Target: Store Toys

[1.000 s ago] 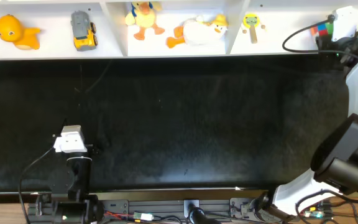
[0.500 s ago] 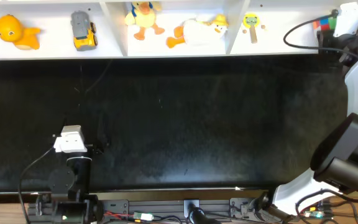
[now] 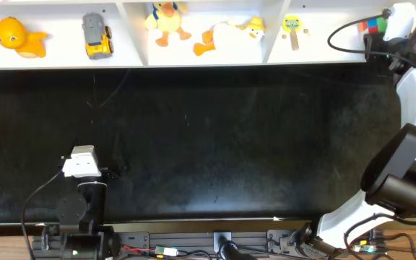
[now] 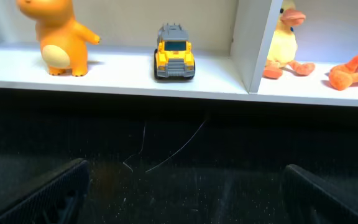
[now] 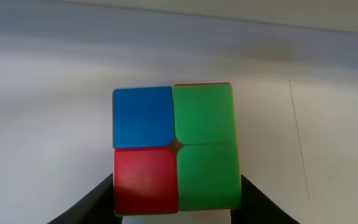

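Observation:
A cube [image 5: 174, 149] with blue, green and red squares sits between my right gripper's fingers [image 5: 101, 198], which are shut on its sides, in front of a white shelf surface. From above, the cube [image 3: 371, 27] and my right gripper [image 3: 381, 29] are at the rightmost shelf compartment. My left gripper [image 4: 188, 202] stands open and empty low over the black mat, near its base [image 3: 83, 160], facing the shelf. On the shelf [image 3: 193, 59] stand an orange figure [image 3: 19, 36], a yellow truck [image 3: 97, 37], a yellow duck plush [image 3: 166, 20], a white duck plush [image 3: 226, 36] and a small green-yellow toy [image 3: 292, 29].
White dividers [image 3: 139, 29] split the shelf into compartments. The black mat [image 3: 208, 137] covers the table between the arms' bases and the shelf. The left wrist view faces the orange figure [image 4: 61, 34], the truck [image 4: 174, 51] and the yellow duck [image 4: 284, 40].
My right gripper has carried the cube slightly farther up the view, deeper into the rightmost compartment. The left arm has not moved.

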Robot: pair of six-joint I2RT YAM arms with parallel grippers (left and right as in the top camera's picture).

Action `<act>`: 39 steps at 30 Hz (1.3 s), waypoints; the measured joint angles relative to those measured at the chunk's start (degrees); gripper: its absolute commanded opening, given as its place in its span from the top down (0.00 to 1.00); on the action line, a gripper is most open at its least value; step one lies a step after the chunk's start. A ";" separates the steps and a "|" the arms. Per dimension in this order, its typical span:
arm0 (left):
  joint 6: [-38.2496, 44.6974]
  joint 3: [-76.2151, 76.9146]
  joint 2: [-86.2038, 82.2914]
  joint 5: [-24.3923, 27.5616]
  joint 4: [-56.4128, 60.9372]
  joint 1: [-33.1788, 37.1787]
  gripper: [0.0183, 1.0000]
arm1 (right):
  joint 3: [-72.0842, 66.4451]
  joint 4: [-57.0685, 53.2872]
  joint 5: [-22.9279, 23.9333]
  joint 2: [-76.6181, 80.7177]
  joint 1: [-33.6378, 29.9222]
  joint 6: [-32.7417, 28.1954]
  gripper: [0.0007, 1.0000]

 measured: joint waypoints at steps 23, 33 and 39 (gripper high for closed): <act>0.00 0.00 0.00 0.02 0.00 0.00 0.00 | 0.02 -3.43 0.17 -1.84 0.00 0.90 0.01; 0.00 0.00 0.00 0.02 0.00 0.00 0.00 | -0.15 -9.27 0.15 -11.41 0.68 0.87 0.01; 0.00 0.00 0.00 0.02 0.00 0.00 0.00 | -9.53 -5.31 0.11 -17.77 1.18 0.90 0.01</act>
